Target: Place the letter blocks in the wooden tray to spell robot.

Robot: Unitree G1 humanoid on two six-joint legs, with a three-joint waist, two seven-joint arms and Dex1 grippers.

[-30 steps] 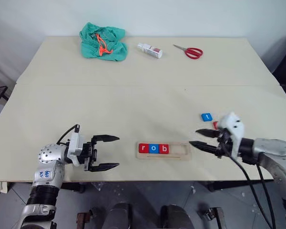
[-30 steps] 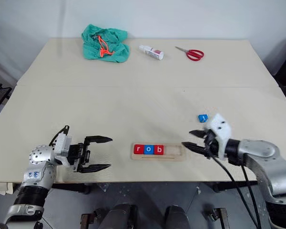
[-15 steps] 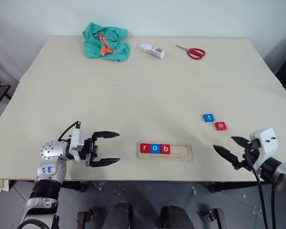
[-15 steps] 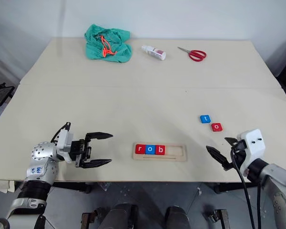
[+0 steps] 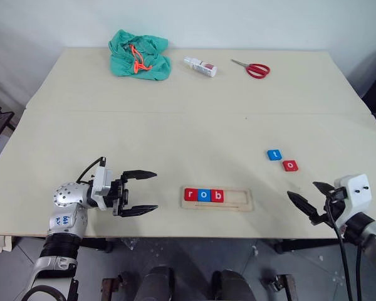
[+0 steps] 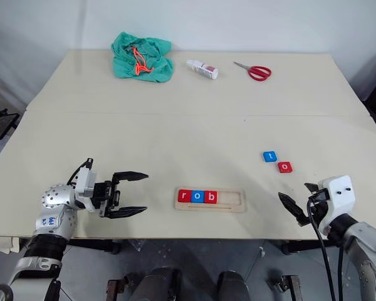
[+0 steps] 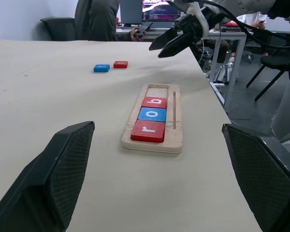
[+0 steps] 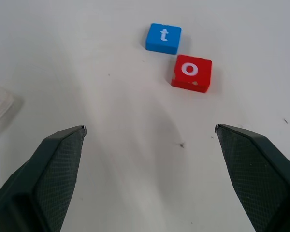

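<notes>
The wooden tray [image 5: 239,200] lies near the table's front edge. It holds a red r block [image 5: 189,194], a blue o block [image 5: 203,195] and a red b block [image 5: 217,195] in its left part. A blue t block [image 5: 274,154] and a red o block [image 5: 290,165] lie loose on the table to the tray's right and farther back. My left gripper [image 5: 155,190] hovers open left of the tray, pointing at it. My right gripper [image 5: 301,189] stands open right of the tray, nearer the front edge than the loose blocks [image 8: 191,72], holding nothing.
A green cloth [image 5: 138,55], a small white bottle [image 5: 199,66] and red scissors [image 5: 254,68] lie along the table's far edge. In the left wrist view, a person [image 7: 101,19] sits at desks beyond the table.
My right gripper has moved away from the tray's right end toward the front right of the table, uncovering the red o block, and its jaws stand wider. The left gripper has stayed put.
</notes>
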